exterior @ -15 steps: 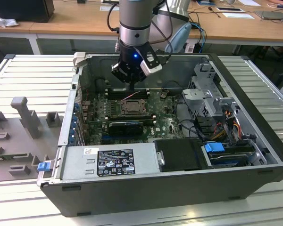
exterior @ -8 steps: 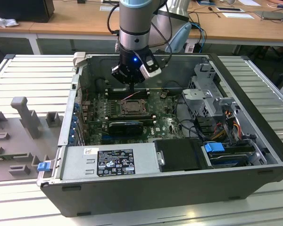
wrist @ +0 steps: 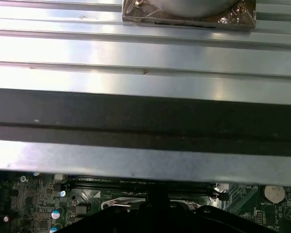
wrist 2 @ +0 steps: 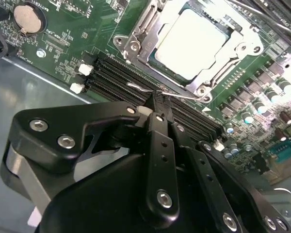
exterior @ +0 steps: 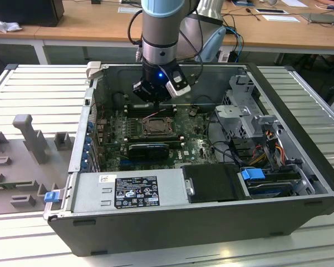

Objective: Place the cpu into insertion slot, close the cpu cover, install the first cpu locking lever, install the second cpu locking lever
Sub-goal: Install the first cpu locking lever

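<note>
1. The cpu (wrist 2: 196, 41) sits in the insertion slot (wrist 2: 136, 46) on the green board (wrist 2: 72, 39), with the cpu cover (wrist 2: 242, 48) lying down over its edges (pale metal face showing through the middle opening).
2. The gripper (wrist 2: 157, 104) is just off the socket's corner, over the long black memory slots (wrist 2: 116, 77).
3. Its fingers are drawn together next to a thin wire lever (wrist 2: 145, 89) at the socket's edge.
4. In the exterior view, the gripper (exterior: 156, 100) hangs inside the open computer case (exterior: 300, 139), just behind the socket (exterior: 155, 127).
</note>
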{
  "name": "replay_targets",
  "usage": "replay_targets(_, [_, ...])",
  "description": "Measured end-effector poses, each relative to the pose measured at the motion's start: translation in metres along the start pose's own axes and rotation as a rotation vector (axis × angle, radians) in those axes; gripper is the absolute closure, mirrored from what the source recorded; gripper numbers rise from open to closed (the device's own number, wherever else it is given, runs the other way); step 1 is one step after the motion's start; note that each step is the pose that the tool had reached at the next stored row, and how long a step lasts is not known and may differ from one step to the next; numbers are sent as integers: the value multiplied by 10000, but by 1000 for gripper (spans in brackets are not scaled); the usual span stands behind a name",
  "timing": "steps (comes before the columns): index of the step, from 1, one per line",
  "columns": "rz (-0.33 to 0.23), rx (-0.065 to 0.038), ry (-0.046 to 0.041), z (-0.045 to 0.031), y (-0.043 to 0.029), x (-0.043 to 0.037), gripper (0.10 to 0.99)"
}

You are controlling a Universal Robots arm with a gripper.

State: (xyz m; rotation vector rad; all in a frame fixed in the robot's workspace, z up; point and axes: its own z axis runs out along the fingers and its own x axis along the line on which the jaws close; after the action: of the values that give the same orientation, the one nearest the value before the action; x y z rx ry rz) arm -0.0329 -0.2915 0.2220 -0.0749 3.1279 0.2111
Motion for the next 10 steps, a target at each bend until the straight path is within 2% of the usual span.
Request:
replay_targets(7, [-2, 1, 1, 56, -14, -136, 980])
replay_targets(10, [-9, 0, -1, 75, -17, -157, 980])
